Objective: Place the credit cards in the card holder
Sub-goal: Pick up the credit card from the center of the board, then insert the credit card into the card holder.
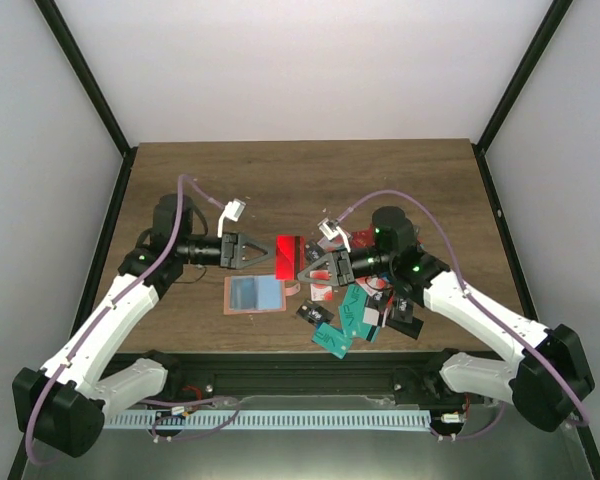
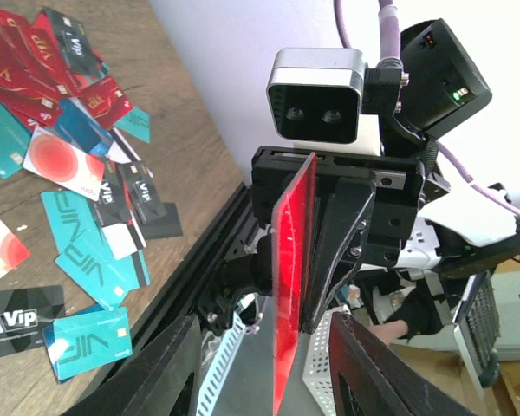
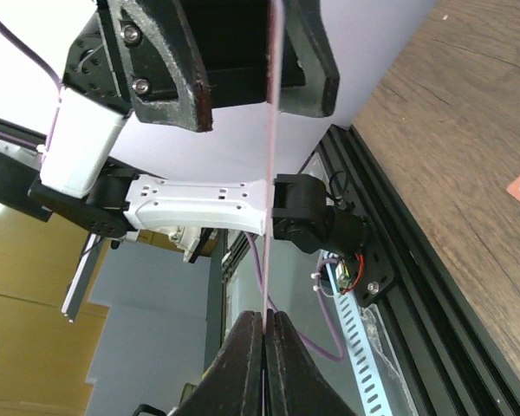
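A red credit card (image 1: 288, 247) is held flat in the air between the two grippers, above the table's middle. My right gripper (image 1: 303, 272) is shut on one edge of it; in the right wrist view the card (image 3: 269, 156) shows as a thin line pinched at the fingertips (image 3: 264, 314). My left gripper (image 1: 271, 253) faces it, open. In the left wrist view the card (image 2: 290, 277) shows at a slant between the spread left fingers (image 2: 160, 373), with a gap on each side. The card holder (image 1: 253, 294) lies open on the table below, its bluish pockets up.
Several red, teal and black cards (image 1: 352, 310) lie in a loose pile right of the card holder, under the right arm; the left wrist view shows them too (image 2: 69, 165). The table's front edge and black rail (image 1: 280, 360) run close below.
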### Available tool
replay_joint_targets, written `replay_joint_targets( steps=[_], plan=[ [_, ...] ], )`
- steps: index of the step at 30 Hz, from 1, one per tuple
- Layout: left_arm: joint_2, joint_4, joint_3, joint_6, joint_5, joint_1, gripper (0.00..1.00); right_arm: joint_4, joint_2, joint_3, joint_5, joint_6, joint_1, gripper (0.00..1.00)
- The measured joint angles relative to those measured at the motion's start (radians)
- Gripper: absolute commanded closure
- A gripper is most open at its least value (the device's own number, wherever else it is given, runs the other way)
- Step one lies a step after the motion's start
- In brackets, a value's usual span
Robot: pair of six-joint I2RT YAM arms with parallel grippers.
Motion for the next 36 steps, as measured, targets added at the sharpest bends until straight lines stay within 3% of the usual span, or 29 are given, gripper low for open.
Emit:
replay_joint_targets(
  steps=[5,10,16,21,23,24,28,36],
  plan=[
    [-0.002,0.066,-0.01,-0.05,0.025,0.0,0.58,0.032,0.008,0.006,-0.029,0.008,0.0,0.99],
    [-0.002,0.116,-0.019,-0.082,0.036,0.0,0.73,0.037,0.021,0.023,-0.049,0.005,0.0,0.99],
    [-0.002,0.149,-0.024,-0.104,0.037,-0.001,0.76,0.04,0.046,0.042,-0.069,0.001,0.0,0.99],
    [-0.002,0.177,-0.024,-0.13,0.041,-0.01,0.94,0.045,0.064,0.051,-0.084,0.001,0.0,0.99],
    [-0.002,0.189,-0.026,-0.133,0.044,-0.014,0.96,0.046,0.068,0.051,-0.089,0.001,0.0,0.98],
    [-0.002,0.191,-0.027,-0.136,0.044,-0.016,0.96,0.047,0.069,0.051,-0.092,0.001,0.0,0.95],
    [-0.002,0.188,-0.028,-0.135,0.037,-0.016,0.96,0.048,0.084,0.055,-0.099,-0.003,-0.001,0.6],
    [0.014,-0.13,0.019,0.073,-0.105,0.088,0.96,-0.087,0.146,0.085,-0.011,-0.101,-0.002,0.56]
  ],
)
